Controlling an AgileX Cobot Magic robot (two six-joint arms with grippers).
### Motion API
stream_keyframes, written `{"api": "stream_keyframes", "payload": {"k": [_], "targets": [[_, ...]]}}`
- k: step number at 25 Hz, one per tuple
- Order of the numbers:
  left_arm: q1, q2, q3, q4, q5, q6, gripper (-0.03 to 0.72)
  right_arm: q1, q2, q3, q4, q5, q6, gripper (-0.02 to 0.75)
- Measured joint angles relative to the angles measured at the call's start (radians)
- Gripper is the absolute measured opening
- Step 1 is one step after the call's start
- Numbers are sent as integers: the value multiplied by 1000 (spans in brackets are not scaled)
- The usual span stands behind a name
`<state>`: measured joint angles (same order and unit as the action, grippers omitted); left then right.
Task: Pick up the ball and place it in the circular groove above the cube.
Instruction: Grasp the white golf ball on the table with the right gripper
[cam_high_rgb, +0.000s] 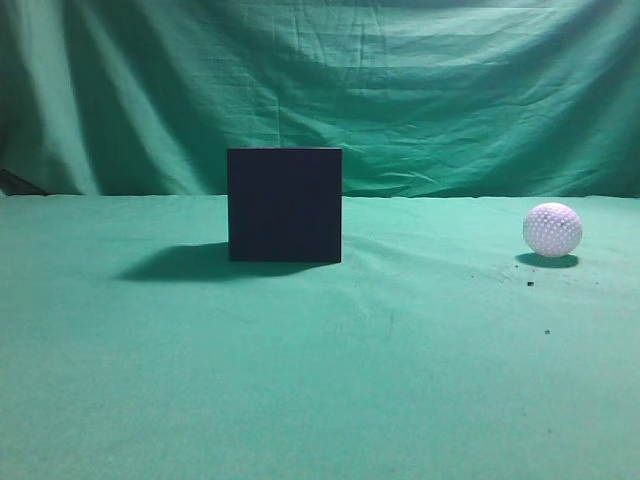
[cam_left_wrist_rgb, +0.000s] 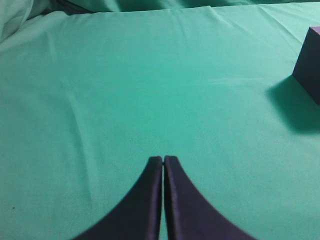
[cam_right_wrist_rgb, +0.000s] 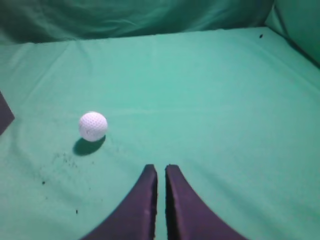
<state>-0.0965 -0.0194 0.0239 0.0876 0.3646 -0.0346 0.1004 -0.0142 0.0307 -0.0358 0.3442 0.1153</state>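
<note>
A white dimpled ball lies on the green cloth at the right; it also shows in the right wrist view, ahead and to the left of my right gripper, which is shut and empty. A dark cube stands near the middle of the table; its top groove is hidden at this height. An edge of it shows at the right of the left wrist view and at the left of the right wrist view. My left gripper is shut and empty, over bare cloth left of the cube. Neither gripper shows in the exterior view.
Green cloth covers the table and hangs as a backdrop. Small dark specks lie on the cloth near the ball.
</note>
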Motion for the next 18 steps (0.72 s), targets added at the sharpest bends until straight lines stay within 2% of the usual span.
{"api": "stream_keyframes", "payload": {"k": [7,8,12,18], "targets": [[0,0,0,0,0,0,0,0,0,0,6,-440,14,0],[0,0,0,0,0,0,0,0,0,-7,6,-435,14,0],[0,0,0,0,0,0,0,0,113,-138,0,-261,14,0],[0,0,0,0,0,0,0,0,497,-348,19,-43,14,0]]}}
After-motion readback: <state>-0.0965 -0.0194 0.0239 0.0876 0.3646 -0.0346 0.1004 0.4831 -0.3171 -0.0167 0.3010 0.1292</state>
